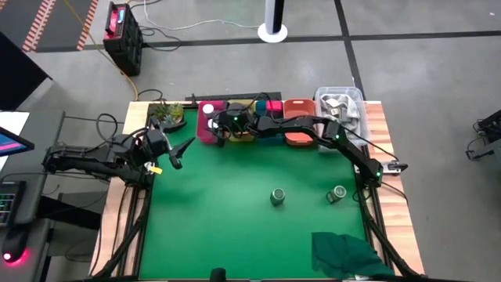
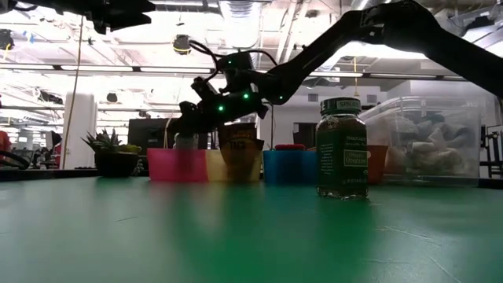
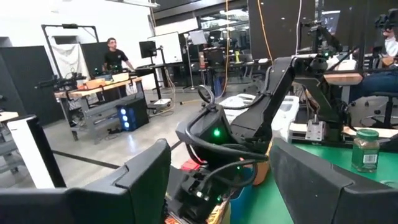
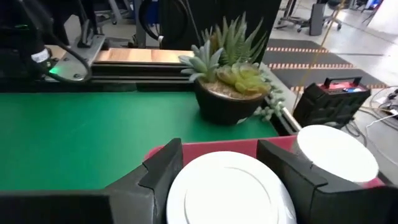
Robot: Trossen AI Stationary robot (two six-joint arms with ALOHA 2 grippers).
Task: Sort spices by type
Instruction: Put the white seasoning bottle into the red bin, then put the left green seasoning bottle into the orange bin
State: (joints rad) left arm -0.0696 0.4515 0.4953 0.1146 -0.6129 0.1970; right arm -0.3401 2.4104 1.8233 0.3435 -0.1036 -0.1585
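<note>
White-capped jar (image 4: 227, 190) apparently held by right claw (image 4: 221, 165).

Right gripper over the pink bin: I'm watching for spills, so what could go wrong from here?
The right gripper holds a white-capped jar above the pink bin, where another white cap already sits; dropped from here, it may knock that jar or tip. The succulent pot stands just beyond the fingertips, so a long reach could clip it. Two green-lidded jars wait on the mat.
</note>
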